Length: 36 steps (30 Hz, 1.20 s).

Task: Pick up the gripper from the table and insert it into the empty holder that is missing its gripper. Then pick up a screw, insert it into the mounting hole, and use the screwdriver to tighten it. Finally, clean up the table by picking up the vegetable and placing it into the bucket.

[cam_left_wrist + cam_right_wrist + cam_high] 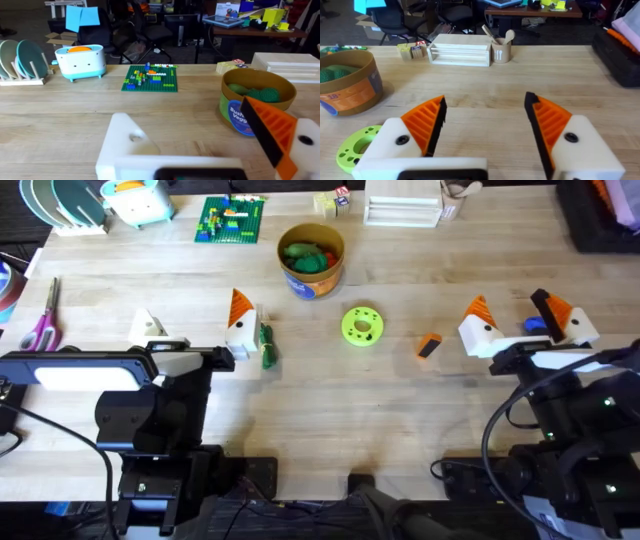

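Nearest, right gripper point(485, 125) with both orange-tipped fingers spread apart, nothing between. Left gripper point(195, 330) also spread — one finger bare white, missing its orange pad. Vegetable point(266, 345) lying just beside the left gripper's orange-tipped finger. Mid-table: lime-green disc point(361, 325), then the gripper point(429, 346) near the right arm's fingers. Screwdriver point(536, 325) partly hidden between those fingers. Farther — bucket point(311, 259) holding green pieces; left wrist view adds brick plate point(150, 78).

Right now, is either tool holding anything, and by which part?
Nothing is held. The right tool is open over the screwdriver; the left tool, one pad missing, grips nothing.
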### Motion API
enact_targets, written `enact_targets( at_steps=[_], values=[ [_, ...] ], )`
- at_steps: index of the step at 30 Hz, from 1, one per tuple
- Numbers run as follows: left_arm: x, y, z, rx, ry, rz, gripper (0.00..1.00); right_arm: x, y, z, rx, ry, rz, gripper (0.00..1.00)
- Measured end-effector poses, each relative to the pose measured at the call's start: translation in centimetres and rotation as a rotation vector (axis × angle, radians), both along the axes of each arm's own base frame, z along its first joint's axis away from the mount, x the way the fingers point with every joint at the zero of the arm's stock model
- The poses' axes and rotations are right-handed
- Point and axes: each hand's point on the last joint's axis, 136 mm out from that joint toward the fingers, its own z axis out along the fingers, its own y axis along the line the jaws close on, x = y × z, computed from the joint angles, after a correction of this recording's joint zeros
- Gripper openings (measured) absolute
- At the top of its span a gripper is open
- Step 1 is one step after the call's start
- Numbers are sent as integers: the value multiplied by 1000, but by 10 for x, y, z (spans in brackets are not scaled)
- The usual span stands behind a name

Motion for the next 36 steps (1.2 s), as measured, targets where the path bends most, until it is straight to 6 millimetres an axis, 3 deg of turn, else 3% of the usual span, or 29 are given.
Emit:
enact_targets(
  at_steps=[19, 22, 26, 29, 33, 36],
  values=[
    [-1, 0, -4, 0, 35, 0, 993, -1, 0, 0, 59, 17, -4, 961],
    [-9, 0, 10, 0, 69, 0, 992, -8, 0, 0, 76, 96, -10, 961],
    [-27, 1, 55, 2, 119, 6, 993, -24, 0, 27, 77, 195, -14, 961],
    [-37, 3, 75, 7, 218, 18, 993, -34, 0, 54, 70, 255, -15, 961],
    [-41, 4, 75, 12, 460, 22, 993, -36, 0, 82, 60, 362, -17, 961],
    [-36, 1, 70, 9, 633, 1, 993, -27, 0, 94, 54, 440, -17, 962]
  ],
)
